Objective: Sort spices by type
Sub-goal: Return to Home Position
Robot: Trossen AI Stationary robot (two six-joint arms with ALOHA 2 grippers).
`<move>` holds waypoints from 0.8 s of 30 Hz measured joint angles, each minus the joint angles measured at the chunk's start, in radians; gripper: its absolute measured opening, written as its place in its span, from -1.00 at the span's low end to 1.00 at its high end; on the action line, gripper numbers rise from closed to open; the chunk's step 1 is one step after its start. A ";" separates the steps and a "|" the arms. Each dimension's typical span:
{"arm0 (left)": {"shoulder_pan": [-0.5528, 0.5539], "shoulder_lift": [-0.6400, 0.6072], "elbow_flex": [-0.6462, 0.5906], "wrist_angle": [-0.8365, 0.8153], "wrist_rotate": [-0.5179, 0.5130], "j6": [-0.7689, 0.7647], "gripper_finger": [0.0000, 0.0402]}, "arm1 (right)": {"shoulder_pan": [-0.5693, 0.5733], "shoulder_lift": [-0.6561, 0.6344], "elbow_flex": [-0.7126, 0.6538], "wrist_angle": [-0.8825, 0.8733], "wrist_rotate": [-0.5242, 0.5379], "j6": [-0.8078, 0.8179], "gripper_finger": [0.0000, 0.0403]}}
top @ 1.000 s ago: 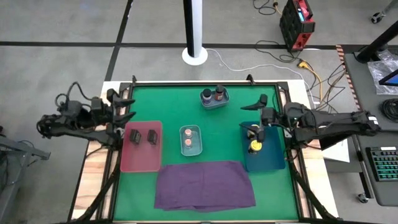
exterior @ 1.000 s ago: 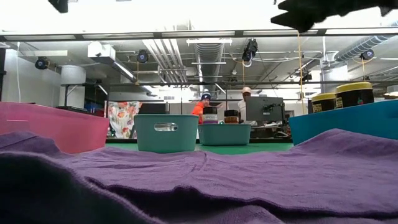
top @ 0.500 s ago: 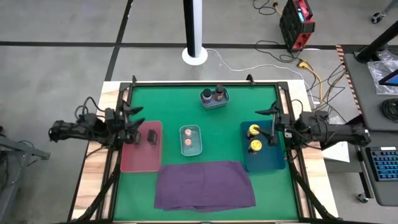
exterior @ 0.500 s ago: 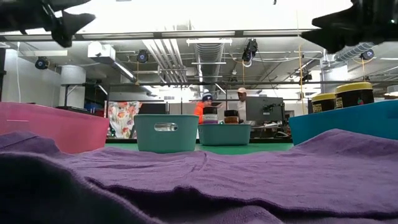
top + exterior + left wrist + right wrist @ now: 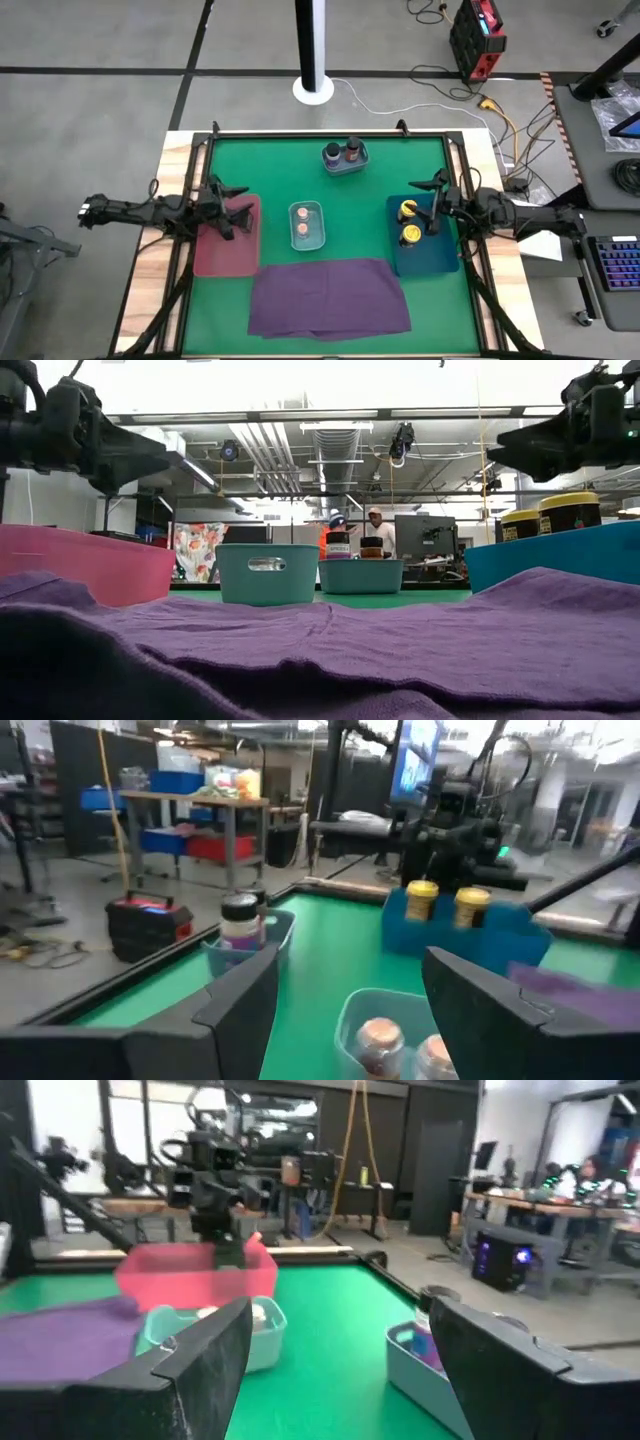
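Jars with yellow lids (image 5: 407, 211) stand just beside the right claw (image 5: 436, 203).

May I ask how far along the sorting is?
Looks done: yellow-lidded jars in blue bin, brown-topped jars in middle bin, dark-topped jars in far bin. In hand: nothing; left gripper over pink bin and right gripper over blue bin, both open. Left: returning home.
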 joint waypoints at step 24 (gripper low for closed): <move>0.001 0.056 0.009 -0.030 -0.001 0.091 0.15 | 0.001 0.005 -0.001 -0.011 0.114 0.184 0.61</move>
